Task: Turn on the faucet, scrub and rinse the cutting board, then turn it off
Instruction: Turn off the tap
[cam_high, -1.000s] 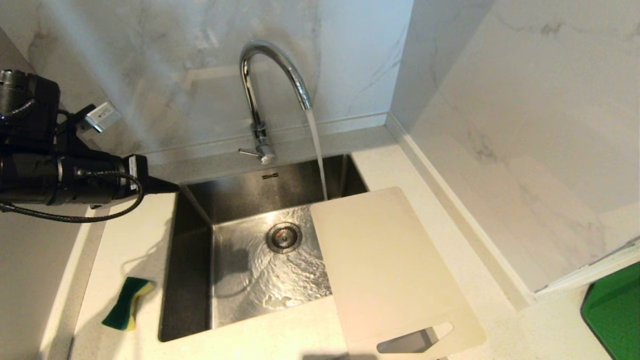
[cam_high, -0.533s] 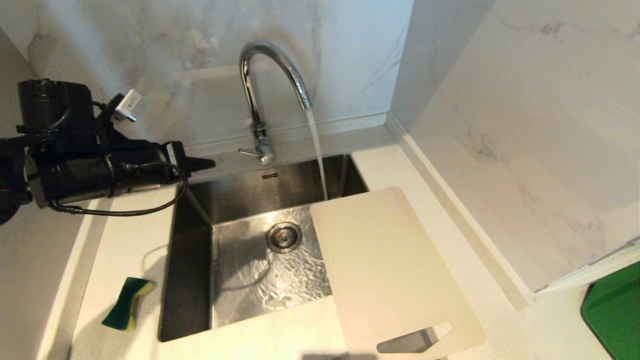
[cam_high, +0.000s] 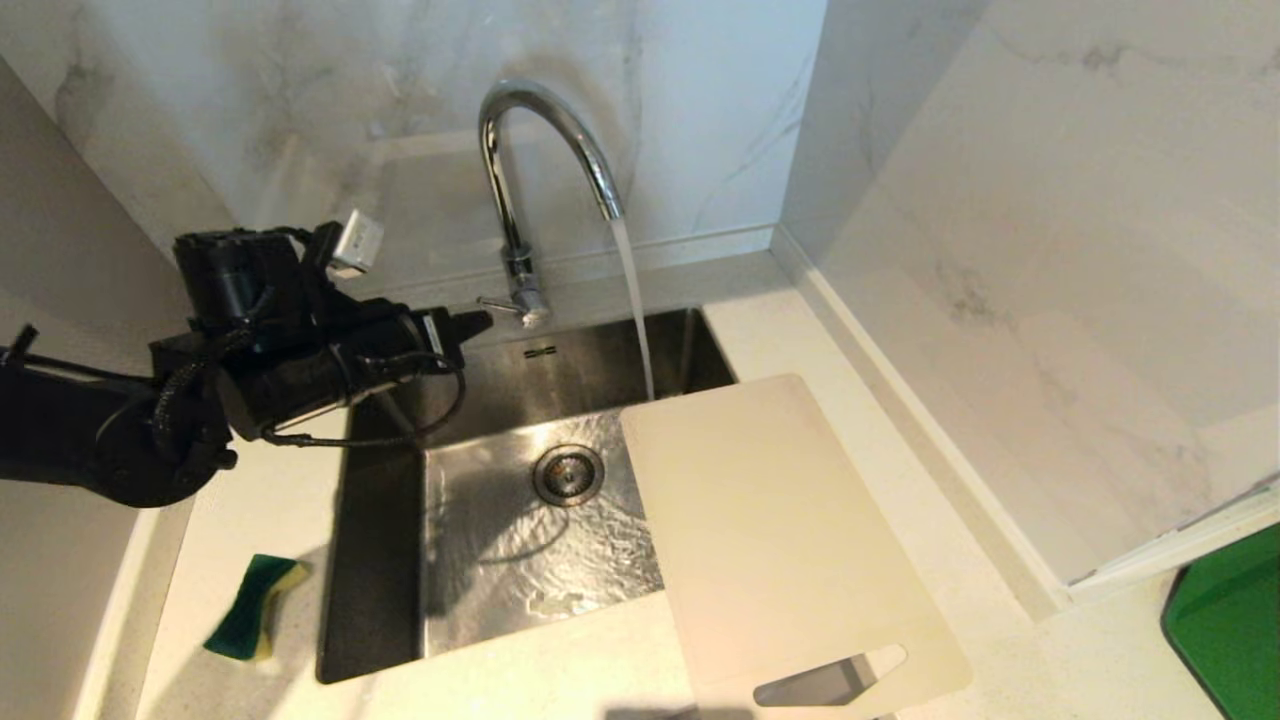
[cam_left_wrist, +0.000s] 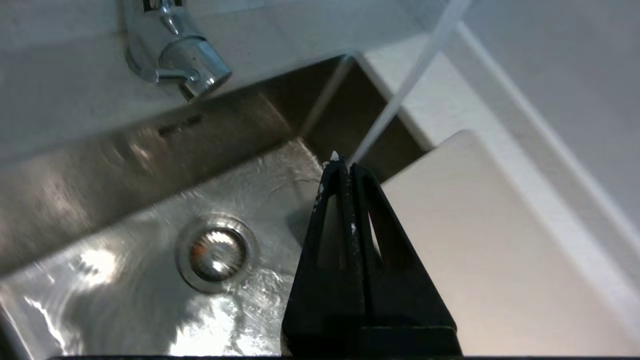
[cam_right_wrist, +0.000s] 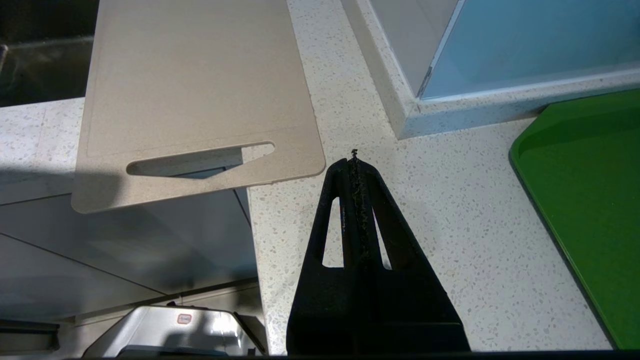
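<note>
Faucet (cam_high: 520, 170): running; a steady stream falls from the spout into the sink (cam_high: 380, 560), just off the board's far edge. The side lever points toward my left gripper.
Left gripper (cam_high: 480, 320): jaws pressed together, nothing held; tip level and just beside the lever. I cannot tell whether they touch.
Right gripper (cam_right_wrist: 354, 156): jaws pressed together, empty, parked over the surface (cam_right_wrist: 450, 225) near the board's handle end.
Board (cam_high: 770, 530): lies flat, far part bridging the sink's right side, near end with the slot handle overhanging the surface's front edge. It looks dry and is not under the stream.
Sponge (cam_high: 252, 605): green and yellow, on the surface left of the sink, untouched.
Board handling, my judgement: stiff plastic, light for its size, smooth; likely slippery once wet. It may tip or slide if pressed on the unsupported part over the sink.
Hold point, my judgement: the slot handle, or the overhanging near edge, where jaws can close over the thickness.
Progress, my judgement: water on; scrub, rinse and shut-off not yet done.
</note>
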